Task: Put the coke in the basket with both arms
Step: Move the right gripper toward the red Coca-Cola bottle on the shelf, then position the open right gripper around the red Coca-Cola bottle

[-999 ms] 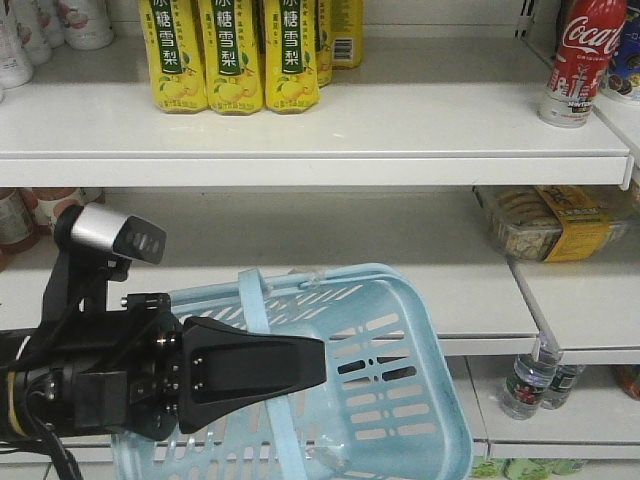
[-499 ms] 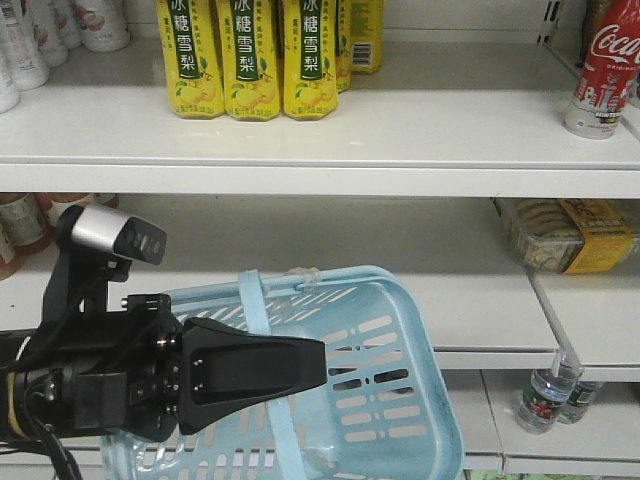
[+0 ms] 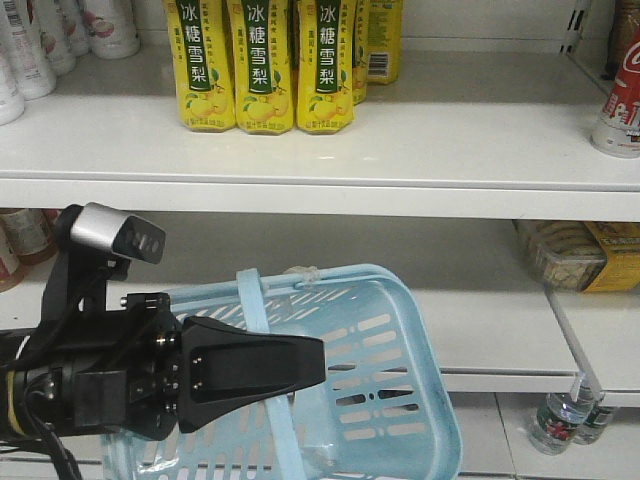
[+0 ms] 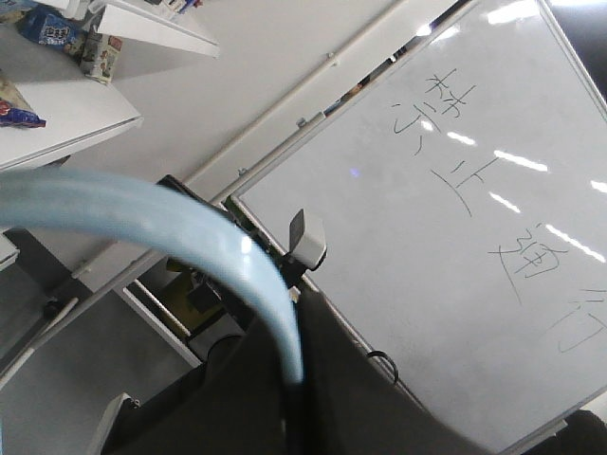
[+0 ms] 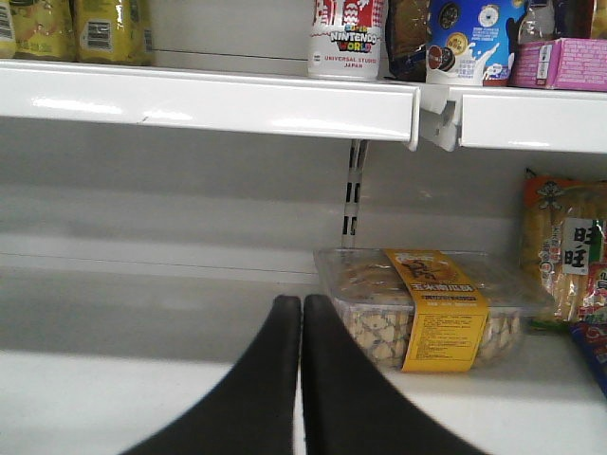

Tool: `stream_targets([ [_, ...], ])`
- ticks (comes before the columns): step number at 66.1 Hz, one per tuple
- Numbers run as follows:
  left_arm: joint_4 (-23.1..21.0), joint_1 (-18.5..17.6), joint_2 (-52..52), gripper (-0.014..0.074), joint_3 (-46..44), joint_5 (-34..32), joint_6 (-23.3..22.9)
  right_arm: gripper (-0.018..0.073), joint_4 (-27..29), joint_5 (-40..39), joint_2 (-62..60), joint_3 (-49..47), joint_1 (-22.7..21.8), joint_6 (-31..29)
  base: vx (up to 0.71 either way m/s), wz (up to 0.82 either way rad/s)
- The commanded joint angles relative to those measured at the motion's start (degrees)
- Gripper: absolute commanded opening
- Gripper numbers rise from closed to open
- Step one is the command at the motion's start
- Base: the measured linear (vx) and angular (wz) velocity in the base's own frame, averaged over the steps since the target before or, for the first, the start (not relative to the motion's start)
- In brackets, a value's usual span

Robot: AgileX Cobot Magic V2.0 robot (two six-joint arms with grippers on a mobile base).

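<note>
The left gripper (image 3: 312, 363) was clamped on the handle (image 3: 250, 300) of the basket (image 3: 400, 360). The right gripper (image 5: 302, 318) had its jaws pressed together, empty, below the coke (image 5: 346, 40).

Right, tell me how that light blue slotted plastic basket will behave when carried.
Probably swings: the light blue plastic basket hangs tilted from its thin swing handle, clamped in the left gripper. Likely light, given slotted walls. The strap-like handle may flex.

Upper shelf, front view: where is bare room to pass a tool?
The upper shelf is bare between the yellow bottles and the coke at the right edge. Crowded leftward: white bottles near the yellow ones.
</note>
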Motion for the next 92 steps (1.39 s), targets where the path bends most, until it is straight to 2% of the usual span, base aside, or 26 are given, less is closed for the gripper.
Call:
stream_targets([
  [1, -4.4, -0.2, -1.4, -0.0007, -1.3, -12.3, 0.5, -0.0005, -0.5, -4.0, -1.1, 0.6, -0.3, -0.1, 0.06, -0.02],
  [92, -4.4, -0.2, -1.4, -0.0007, -1.3, -12.3, 0.5, -0.0005, -0.5, -4.0, -1.1, 0.6, -0.3, -0.1, 0.03, -0.04],
])
